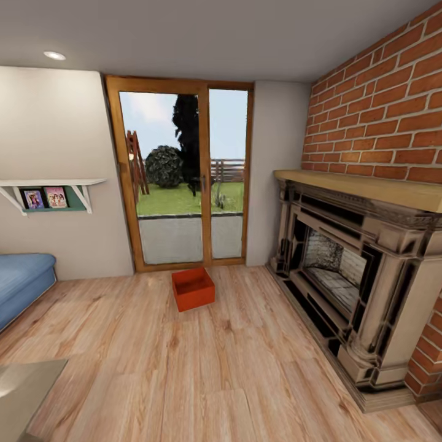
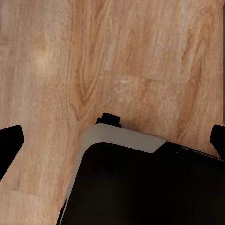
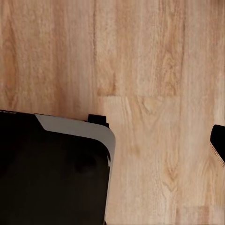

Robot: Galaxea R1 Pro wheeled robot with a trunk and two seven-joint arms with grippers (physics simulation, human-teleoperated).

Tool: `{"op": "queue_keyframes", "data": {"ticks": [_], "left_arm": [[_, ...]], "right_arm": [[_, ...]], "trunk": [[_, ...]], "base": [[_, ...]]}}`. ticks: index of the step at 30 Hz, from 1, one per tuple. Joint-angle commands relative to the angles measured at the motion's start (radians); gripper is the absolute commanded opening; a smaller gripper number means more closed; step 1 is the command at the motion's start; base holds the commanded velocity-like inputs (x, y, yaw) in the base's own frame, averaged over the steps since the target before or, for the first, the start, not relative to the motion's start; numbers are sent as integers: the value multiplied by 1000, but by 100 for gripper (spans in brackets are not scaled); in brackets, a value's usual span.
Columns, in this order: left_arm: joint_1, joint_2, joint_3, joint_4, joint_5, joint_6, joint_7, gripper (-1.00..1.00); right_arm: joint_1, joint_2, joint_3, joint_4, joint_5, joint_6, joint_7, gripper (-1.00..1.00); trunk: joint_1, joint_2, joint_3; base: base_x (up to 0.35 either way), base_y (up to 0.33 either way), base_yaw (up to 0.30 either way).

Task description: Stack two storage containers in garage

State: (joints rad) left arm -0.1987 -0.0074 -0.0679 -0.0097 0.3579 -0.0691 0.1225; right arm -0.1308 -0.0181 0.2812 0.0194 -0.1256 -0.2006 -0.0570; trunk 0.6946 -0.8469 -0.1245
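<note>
With both grippers hanging wide and empty over light wood planks, the robot is facing an orange-red topless rectangular box [image 1: 193, 288] sitting before the glass doors [image 1: 184, 178], needing a closer approach.

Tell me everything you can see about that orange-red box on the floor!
The orange-red rectangular storage container is a plain box with no lid and low straight walls. It looks smooth, maybe plastic. Its inside looks empty. It sits flat and upright on the light wood-plank floor, turned slightly askew, just in front of the wooden-framed glass doors. Nothing but the floor touches it.
</note>
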Motion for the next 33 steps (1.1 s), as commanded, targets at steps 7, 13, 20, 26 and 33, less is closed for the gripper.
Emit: {"op": "queue_keyframes", "data": {"ticks": [7,13,20,26,33], "left_arm": [[-1,0,-7,0,7,-6,3,100],[-1,0,-8,0,7,-5,3,100],[-1,0,-8,0,7,-4,3,100],[-1,0,-8,0,7,-4,3,100],[-1,0,-8,0,7,-3,3,100]], "right_arm": [[-1,1,8,2,-9,-5,-3,100],[-1,7,6,2,-9,-3,-14,100],[-1,9,6,2,-9,-3,-15,100],[-1,9,6,2,-9,-3,-14,100],[-1,8,6,2,-9,-3,-14,100]], "trunk": [[1,-1,-2],[1,-1,-2],[1,-1,-2],[1,-1,-2],[1,-1,-2]], "base": [[322,0,0],[322,-14,0],[321,-76,0],[321,-90,0],[320,-91,41]]}}
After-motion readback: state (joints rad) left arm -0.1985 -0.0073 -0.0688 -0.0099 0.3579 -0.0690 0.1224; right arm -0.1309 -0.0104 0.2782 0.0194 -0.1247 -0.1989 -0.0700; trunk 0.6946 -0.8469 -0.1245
